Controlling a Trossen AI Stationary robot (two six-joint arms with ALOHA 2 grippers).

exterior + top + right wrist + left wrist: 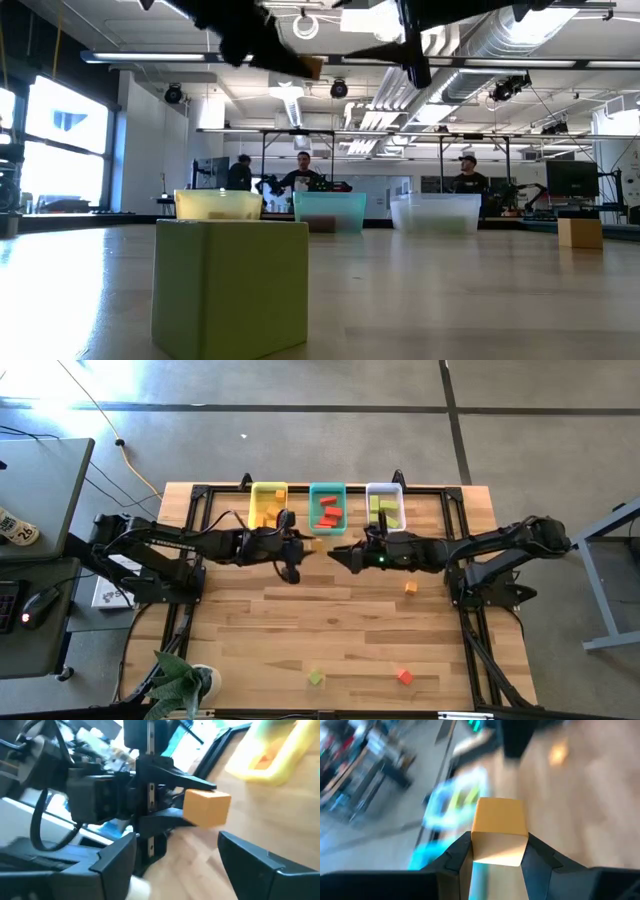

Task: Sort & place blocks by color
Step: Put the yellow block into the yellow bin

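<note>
both arms meet mid-table; left claw clamped, right claw spread wide.

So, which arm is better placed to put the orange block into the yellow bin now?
The left arm. Its tool is shut on the orange block, as the right wrist view also shows, and it hovers just in front of the teal bin. The right tool is open and empty.

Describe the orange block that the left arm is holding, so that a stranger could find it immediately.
Start at the row of three bins along the table's far edge. Just in front of the teal bin, the two arms meet. The orange block is pinched in the left gripper, raised off the wood, unlike the loose blocks lying on the table.
</note>
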